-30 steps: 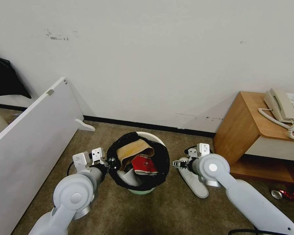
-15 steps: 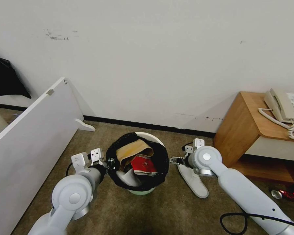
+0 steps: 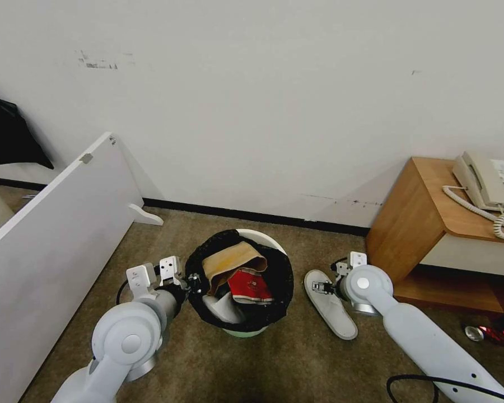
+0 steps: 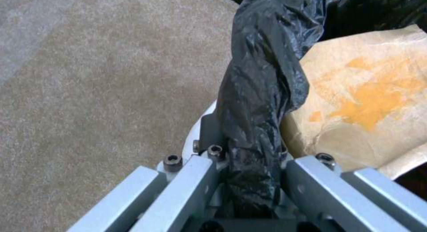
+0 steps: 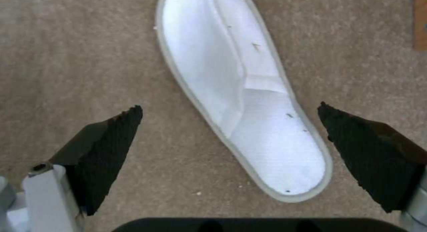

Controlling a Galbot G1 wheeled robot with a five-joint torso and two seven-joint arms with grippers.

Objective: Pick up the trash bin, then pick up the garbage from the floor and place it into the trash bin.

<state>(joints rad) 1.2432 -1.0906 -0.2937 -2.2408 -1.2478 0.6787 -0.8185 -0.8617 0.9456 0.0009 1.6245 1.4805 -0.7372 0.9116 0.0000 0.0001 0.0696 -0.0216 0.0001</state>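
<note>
Trash bin (image 3: 256, 330), white with a crinkled black bag (image 4: 262, 78) folded over its rim, sits on the brown carpet (image 3: 297, 364) in the head view, slightly at 7 o'clock from the picture's centre. Inside it lie a brown paper bag (image 3: 229, 260) and a red piece (image 3: 249, 284). At the bin's 9 o'clock the left gripper (image 3: 191, 278) clamps the bagged rim between its fingers. At the bin's 3 o'clock a white slipper (image 3: 329, 305) lies flat on the carpet, and the right gripper (image 3: 318, 287) hovers above it with its black pads (image 5: 106, 148) spread wide to either side, apart from the slipper. A red can (image 3: 490, 334) lies at 4 o'clock, well apart, beside the wooden cabinet (image 3: 431, 235).
</note>
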